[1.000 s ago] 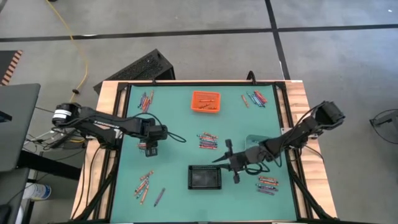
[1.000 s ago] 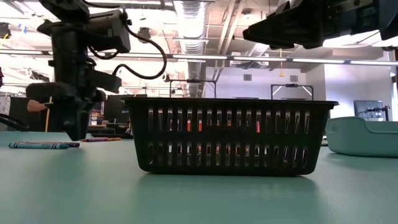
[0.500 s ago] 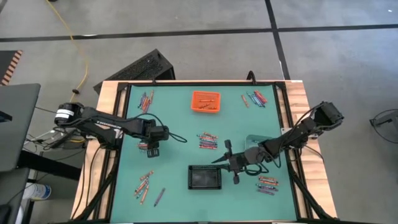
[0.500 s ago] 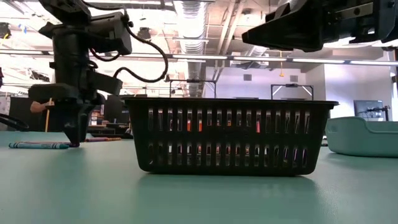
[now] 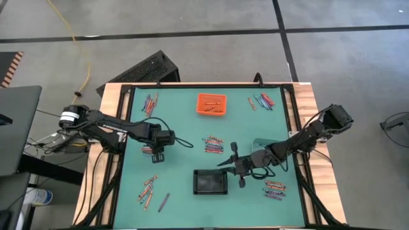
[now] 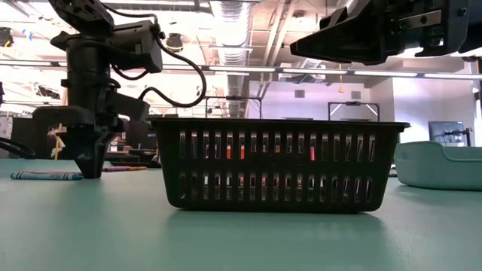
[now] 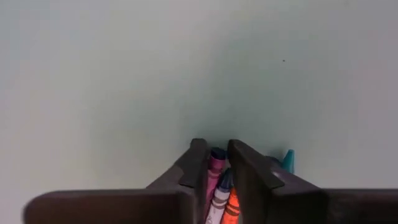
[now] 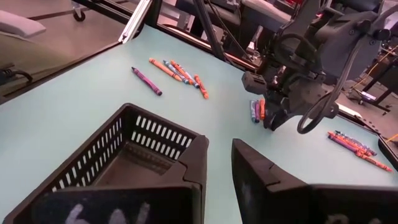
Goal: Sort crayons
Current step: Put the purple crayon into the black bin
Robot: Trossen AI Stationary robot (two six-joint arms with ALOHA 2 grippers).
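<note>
**Left gripper down on a small crayon cluster**

The left gripper (image 5: 155, 152) stood tip-down on the matte teal table (image 5: 179, 121) at left centre, its dark fingers (image 7: 198, 163) narrowed around paper-wrapped crayons (image 7: 219, 190): pink, white-labelled, orange. Whether they clamped, I cannot tell. The right gripper (image 5: 234, 163) hovered with fingers apart beside the slotted black plastic bin (image 5: 211, 182), lower centre

Paper-wrapped crayons (image 5: 213, 144) lie flat in scattered clusters.
</note>
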